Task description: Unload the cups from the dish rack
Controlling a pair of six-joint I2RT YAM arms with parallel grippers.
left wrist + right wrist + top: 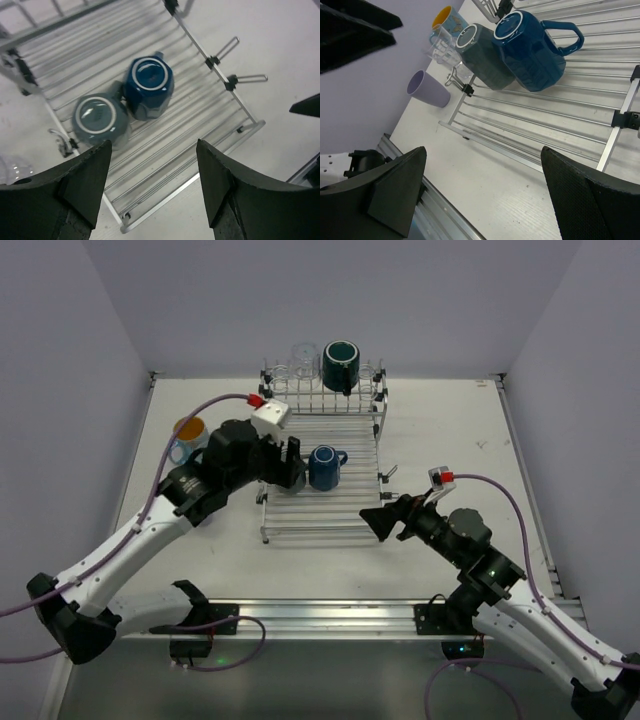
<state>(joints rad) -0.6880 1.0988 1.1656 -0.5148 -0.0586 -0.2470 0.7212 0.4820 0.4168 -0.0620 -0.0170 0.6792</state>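
Note:
The silver wire dish rack [320,515] sits mid-table. A dark blue mug [323,468] stands upside down on its flat tray, touching a grey-blue mug [100,120] to its left. A teal mug [340,365] and a clear glass [303,360] sit on the rear tier. My left gripper [290,465] is open and empty, above the tray's left side; both mugs show beyond its fingertips [90,170]. My right gripper [385,523] is open and empty, well above the table by the rack's near right corner, facing the dark blue mug [532,47].
On the table left of the rack stand a purple cup [427,89], a clear tumbler [445,50] and a light blue mug with orange inside [188,435]. Wire hooks [235,77] stick out of the rack's right edge. A metal rail [320,615] runs along the near edge.

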